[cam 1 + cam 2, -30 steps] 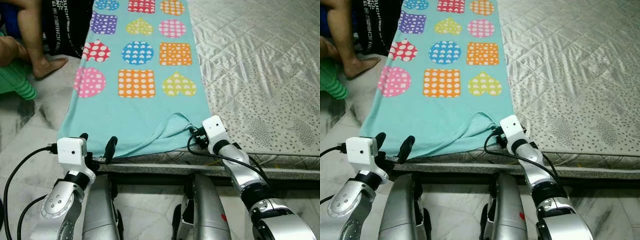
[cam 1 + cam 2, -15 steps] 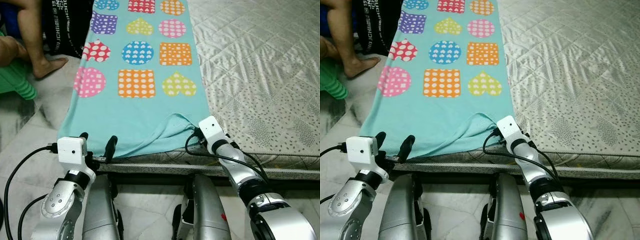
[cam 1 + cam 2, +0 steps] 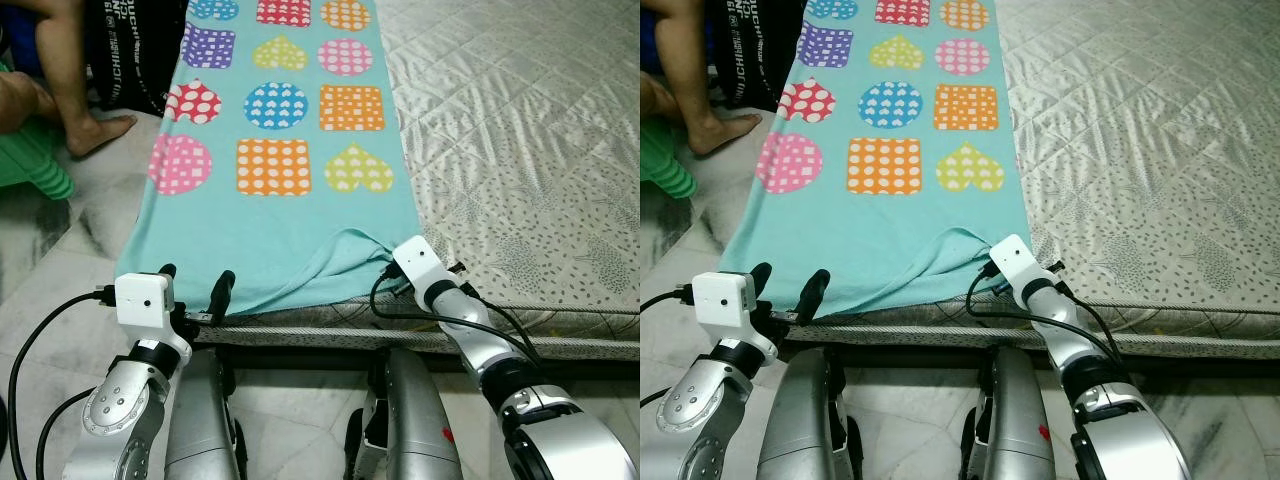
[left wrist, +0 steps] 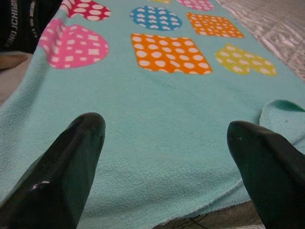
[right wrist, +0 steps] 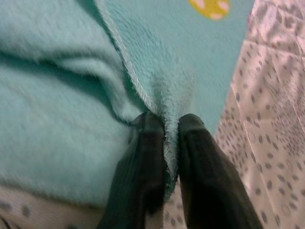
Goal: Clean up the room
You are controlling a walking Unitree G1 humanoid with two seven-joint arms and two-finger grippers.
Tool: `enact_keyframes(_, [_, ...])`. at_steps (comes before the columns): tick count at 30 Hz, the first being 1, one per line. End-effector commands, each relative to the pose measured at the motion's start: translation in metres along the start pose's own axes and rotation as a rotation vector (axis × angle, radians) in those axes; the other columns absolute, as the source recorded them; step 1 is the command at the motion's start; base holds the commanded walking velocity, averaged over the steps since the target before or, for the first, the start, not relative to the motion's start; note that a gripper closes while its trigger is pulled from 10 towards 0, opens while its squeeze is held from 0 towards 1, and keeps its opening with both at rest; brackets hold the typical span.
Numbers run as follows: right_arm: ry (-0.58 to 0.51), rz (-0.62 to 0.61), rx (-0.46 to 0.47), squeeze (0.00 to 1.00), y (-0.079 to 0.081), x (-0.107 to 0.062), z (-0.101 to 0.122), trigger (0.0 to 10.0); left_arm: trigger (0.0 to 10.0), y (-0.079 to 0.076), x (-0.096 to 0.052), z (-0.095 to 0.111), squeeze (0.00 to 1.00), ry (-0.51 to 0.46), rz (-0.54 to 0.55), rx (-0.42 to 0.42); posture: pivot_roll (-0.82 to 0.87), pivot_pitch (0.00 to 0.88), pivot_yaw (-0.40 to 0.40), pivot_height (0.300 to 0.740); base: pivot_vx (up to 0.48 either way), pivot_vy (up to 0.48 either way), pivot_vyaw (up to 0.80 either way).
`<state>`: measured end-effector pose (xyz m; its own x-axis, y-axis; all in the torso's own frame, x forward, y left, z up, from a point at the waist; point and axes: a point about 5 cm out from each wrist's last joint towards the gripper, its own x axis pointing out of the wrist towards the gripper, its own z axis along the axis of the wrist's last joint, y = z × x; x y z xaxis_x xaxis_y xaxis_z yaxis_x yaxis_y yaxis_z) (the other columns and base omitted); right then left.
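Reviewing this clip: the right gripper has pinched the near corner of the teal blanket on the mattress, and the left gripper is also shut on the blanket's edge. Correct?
Not quite. The left gripper is open, its fingers spread apart over the teal blanket, as the left wrist view shows. The right gripper is indeed shut on the blanket's corner, on the mattress.

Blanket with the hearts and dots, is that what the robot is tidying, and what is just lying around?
Part of the job:
- blanket, its near corner pinched in the right gripper
- left gripper, open over the blanket's near edge

Just there:
- mattress
- black bag
- person's foot on the floor
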<state>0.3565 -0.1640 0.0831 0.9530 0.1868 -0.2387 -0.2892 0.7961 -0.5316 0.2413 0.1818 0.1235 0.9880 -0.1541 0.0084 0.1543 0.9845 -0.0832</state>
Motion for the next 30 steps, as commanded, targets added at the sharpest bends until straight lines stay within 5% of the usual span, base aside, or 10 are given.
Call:
enact_keyframes(1, [0.011, -0.010, 0.032, 0.00, -0.004, -0.004, -0.007, 1.1, 10.0, 0.002, -0.002, -0.005, 0.00, 0.016, 0.012, 0.001, 0.18, 0.270, -0.067, 0.545, 0.000, 0.000, 0.00])
enact_keyframes(5, [0.016, 0.015, 0.083, 0.00, -0.008, -0.008, -0.013, 0.1, 10.0, 0.002, -0.002, -0.005, 0.00, 0.016, 0.010, 0.001, 0.18, 0.268, -0.066, 0.545, 0.000, 0.000, 0.00])
enact_keyframes(11, [-0.006, 0.151, 0.212, 0.00, -0.008, -0.017, -0.023, 0.0, 10.0, 0.002, 0.000, -0.004, 0.00, 0.015, 0.003, 0.004, 0.18, 0.259, -0.062, 0.545, 0.000, 0.000, 0.00])
enact_keyframes(16, [-0.027, 0.309, 0.231, 0.00, -0.007, -0.033, -0.033, 0.0, 10.0, 0.003, 0.001, -0.005, 0.00, 0.016, 0.000, 0.007, 0.17, 0.257, -0.062, 0.545, 0.000, 0.000, 0.00])
enact_keyframes(30, [-0.005, 0.460, 0.213, 0.00, -0.014, -0.052, -0.048, 0.0, 10.0, 0.000, 0.003, -0.006, 0.00, 0.022, -0.014, 0.005, 0.16, 0.252, -0.057, 0.545, 0.000, 0.000, 0.00])
